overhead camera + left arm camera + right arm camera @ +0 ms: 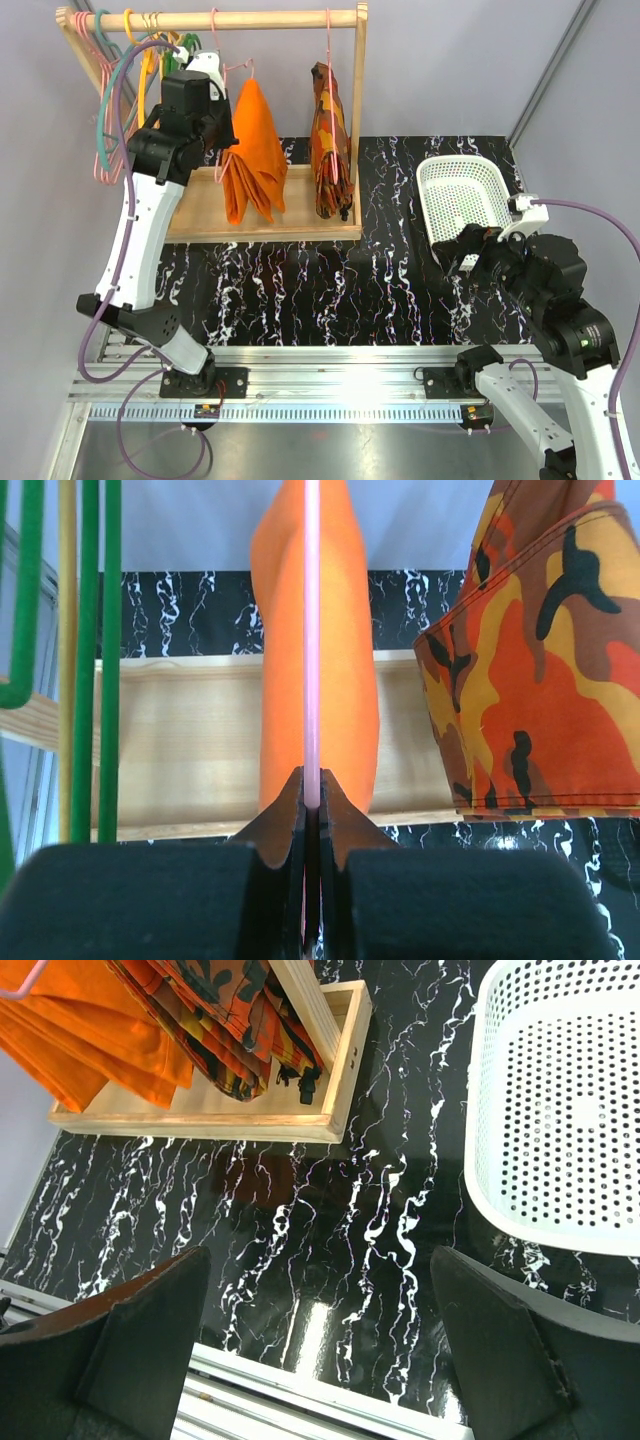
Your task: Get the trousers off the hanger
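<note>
The left tool (312, 798) is clamped shut on the thin pink wire of the hanger (312, 630), which rises straight up from between its fingertips. The bright orange trousers (345, 680) hang on that hanger just beyond the tool, above the wooden base of the rack (200, 740), with a patterned garment (540, 680) to the tool's right and green hangers (95, 660) to its left. The right tool (320, 1260) stands wide open, holding nothing, over the counter (120, 1220), the white basket (480, 1160) ahead on its right.

Standing here, I can read nothing: no lettering, label, brand, number or sign shows legibly on anything in view.
</note>
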`<action>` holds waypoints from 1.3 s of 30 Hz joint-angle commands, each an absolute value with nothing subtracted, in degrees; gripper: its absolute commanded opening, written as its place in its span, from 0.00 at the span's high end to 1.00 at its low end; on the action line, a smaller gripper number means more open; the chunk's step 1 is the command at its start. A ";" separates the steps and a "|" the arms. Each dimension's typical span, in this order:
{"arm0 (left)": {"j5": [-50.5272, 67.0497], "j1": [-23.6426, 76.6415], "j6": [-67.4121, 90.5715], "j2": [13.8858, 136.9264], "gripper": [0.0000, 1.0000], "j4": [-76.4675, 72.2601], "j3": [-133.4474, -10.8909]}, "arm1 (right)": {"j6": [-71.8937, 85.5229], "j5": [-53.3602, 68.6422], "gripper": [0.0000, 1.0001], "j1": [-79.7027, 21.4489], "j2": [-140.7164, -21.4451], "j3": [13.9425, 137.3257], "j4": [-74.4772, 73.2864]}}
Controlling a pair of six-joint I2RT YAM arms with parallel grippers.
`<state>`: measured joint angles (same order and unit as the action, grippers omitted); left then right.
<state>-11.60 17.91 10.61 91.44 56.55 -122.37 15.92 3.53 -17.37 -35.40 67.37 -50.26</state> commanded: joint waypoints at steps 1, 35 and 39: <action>-11.16 17.75 10.90 86.84 1.00 45.53 -123.48 | 17.40 3.07 0.01 -17.67 -34.54 66.45 -46.50; -5.19 17.31 13.01 85.96 1.00 33.05 -129.11 | 16.52 2.99 0.01 -17.67 -36.03 61.44 -45.35; -5.27 17.23 13.09 87.18 1.00 33.05 -131.74 | 16.44 3.07 0.00 -17.75 -36.74 61.00 -45.09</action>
